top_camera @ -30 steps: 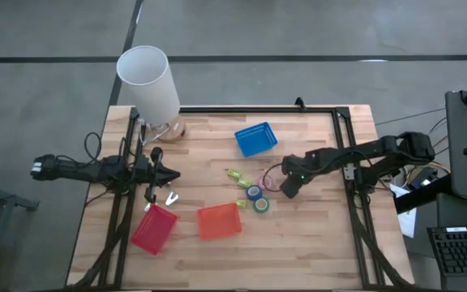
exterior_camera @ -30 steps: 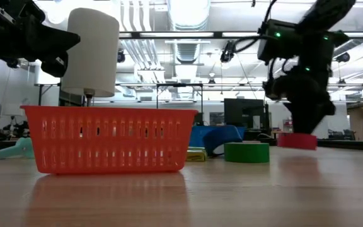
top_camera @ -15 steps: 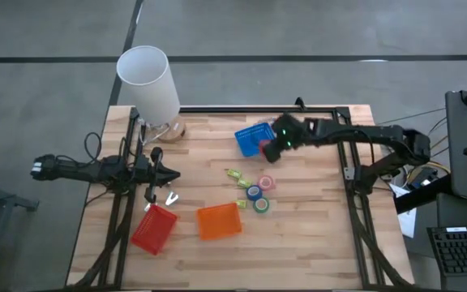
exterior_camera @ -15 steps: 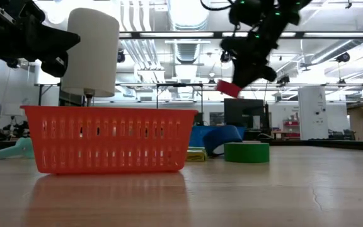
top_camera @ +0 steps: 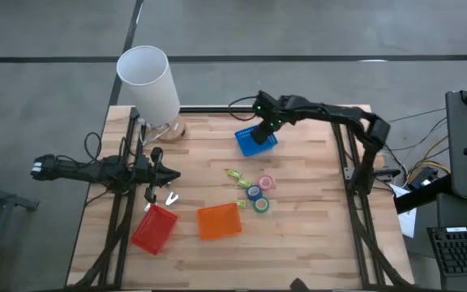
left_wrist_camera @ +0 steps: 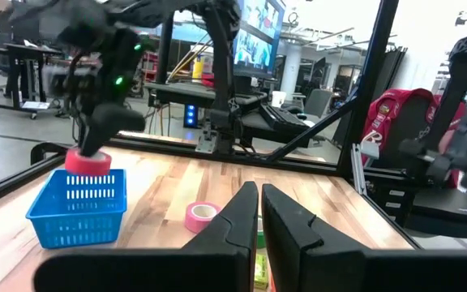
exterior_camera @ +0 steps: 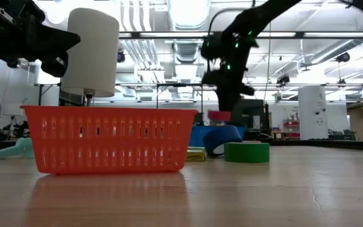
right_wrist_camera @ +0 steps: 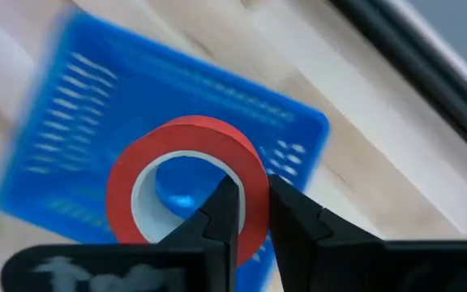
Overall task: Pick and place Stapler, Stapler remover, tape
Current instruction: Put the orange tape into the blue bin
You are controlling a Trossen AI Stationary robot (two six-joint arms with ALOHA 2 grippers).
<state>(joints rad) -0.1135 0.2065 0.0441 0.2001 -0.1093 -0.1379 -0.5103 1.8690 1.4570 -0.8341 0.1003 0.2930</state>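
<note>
My right gripper [top_camera: 264, 123] hangs over the blue basket [top_camera: 255, 139] at the table's far middle, shut on a red tape roll [right_wrist_camera: 186, 178]. That roll also shows just above the basket [left_wrist_camera: 79, 207] as the red tape roll [left_wrist_camera: 87, 161]. Pink [top_camera: 266, 182], blue [top_camera: 254, 193] and green [top_camera: 261, 204] tape rolls lie flat on the table's middle. Beside them are small yellow-green pieces [top_camera: 233, 173]; whether they are the stapler or the stapler remover I cannot tell. My left gripper [top_camera: 173, 174] waits shut at the table's left. My right gripper pinches the red roll's ring wall [right_wrist_camera: 250, 166], one finger [right_wrist_camera: 225, 212] inside the hole and the other finger [right_wrist_camera: 294, 217] outside. The fingers come steeply from above. The roll hangs clear over the blue basket, its hole facing roughly up and down.
An orange basket [top_camera: 219, 221] and a red basket [top_camera: 154, 229] stand toward the near edge. A white lamp [top_camera: 148, 81] rises at the far left corner. A small pale object [top_camera: 171, 198] lies by my left gripper. Black frame rails [top_camera: 347, 162] run along the table's sides.
My right gripper has lifted the red tape roll off the table to the right of the other rolls. It has carried the roll up, toward the far edge and to the left, until it hangs over the blue basket.
</note>
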